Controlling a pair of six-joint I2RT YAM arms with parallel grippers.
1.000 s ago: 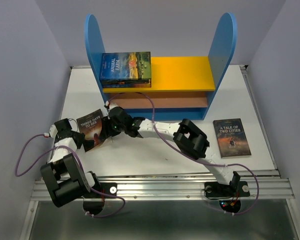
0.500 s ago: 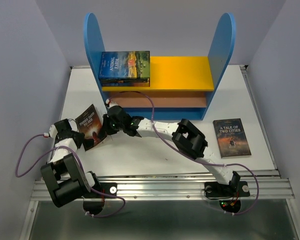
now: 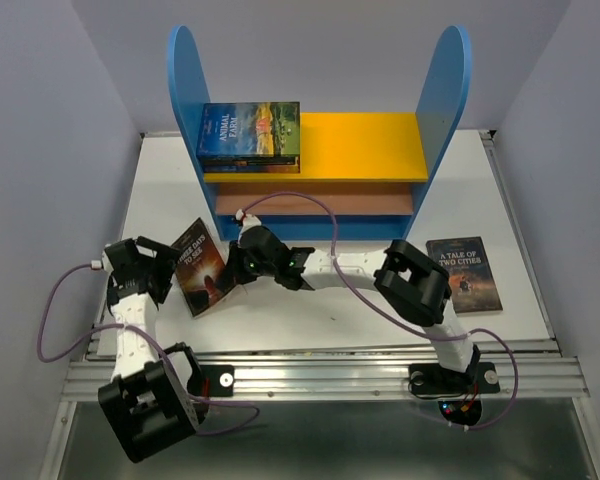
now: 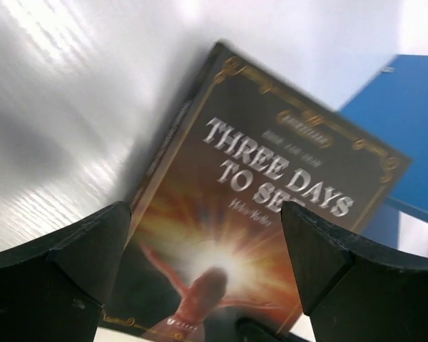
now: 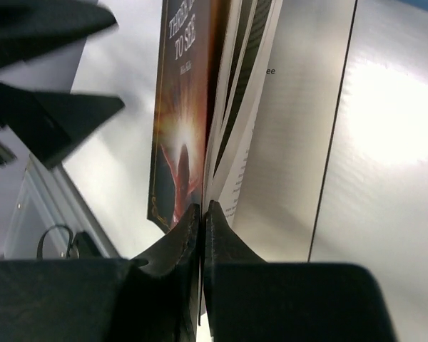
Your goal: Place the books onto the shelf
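Note:
A dark book, "Three Days to See" (image 3: 202, 268), stands tilted on edge on the white table, left of centre. My right gripper (image 3: 229, 271) is shut on its front cover, and in the right wrist view the fingertips (image 5: 202, 214) pinch that cover (image 5: 182, 121) while the pages (image 5: 251, 100) fan apart. My left gripper (image 3: 166, 268) is open just left of the book, which fills the left wrist view (image 4: 271, 178) between the spread jaws (image 4: 205, 239) without touching them. The shelf (image 3: 370, 145) holds a flat stack topped by Animal Farm (image 3: 250, 133). A Tale of Two Cities (image 3: 464, 275) lies flat at the right.
The shelf's tall blue side panels (image 3: 446, 90) stand at the back of the table, with a brown lower board (image 3: 320, 204) beneath the yellow one. A metal rail (image 3: 320, 372) runs along the near edge. Purple cables loop from both arms.
My left gripper has let go of the book, opened wide and risen. My right gripper has shut on the book's cover, and the book has shifted slightly right.

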